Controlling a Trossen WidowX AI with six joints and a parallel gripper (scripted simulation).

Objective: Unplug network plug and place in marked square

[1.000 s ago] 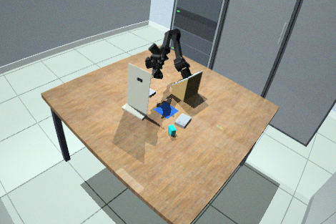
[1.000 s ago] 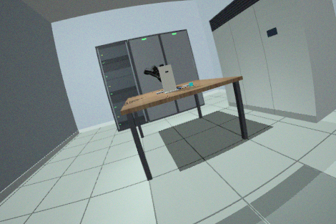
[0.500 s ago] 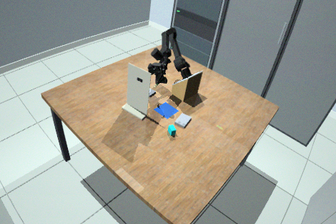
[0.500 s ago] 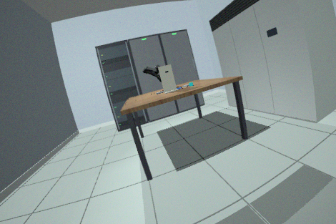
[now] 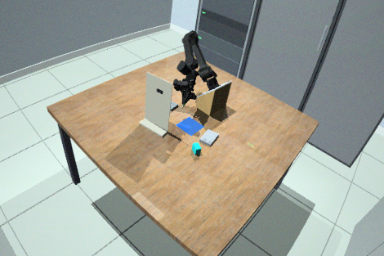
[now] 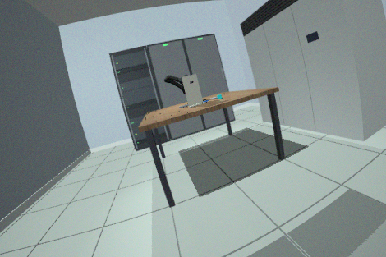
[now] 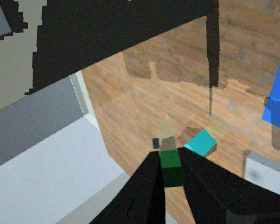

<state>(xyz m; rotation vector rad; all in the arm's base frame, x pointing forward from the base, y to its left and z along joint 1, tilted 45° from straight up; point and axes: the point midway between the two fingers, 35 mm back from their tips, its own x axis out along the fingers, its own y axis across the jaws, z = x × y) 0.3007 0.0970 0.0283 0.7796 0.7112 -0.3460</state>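
Note:
The upright beige panel [image 5: 157,105] [image 6: 191,92] stands on the table [image 5: 245,177]. My gripper [image 5: 183,105] [image 7: 168,157] is shut on the network plug [image 7: 170,161], which has a green body and a beige front end. The plug is out of the socket, on the arm's side of the panel. The gripper points down and is left of and behind the marked blue square [image 5: 189,126] [image 7: 273,107] in the top view. The panel hides the gripper in the exterior view. The socket openings are not visible in the wrist view.
A brown upright board [image 5: 205,105] stands right of the gripper, close to the arm. A pale grey flat block [image 5: 209,137] [image 7: 265,171] lies beside the blue square. A cyan block [image 5: 196,149] [image 6: 219,97] [image 7: 202,143] stands farther forward. A dark shape fills the wrist view's upper left.

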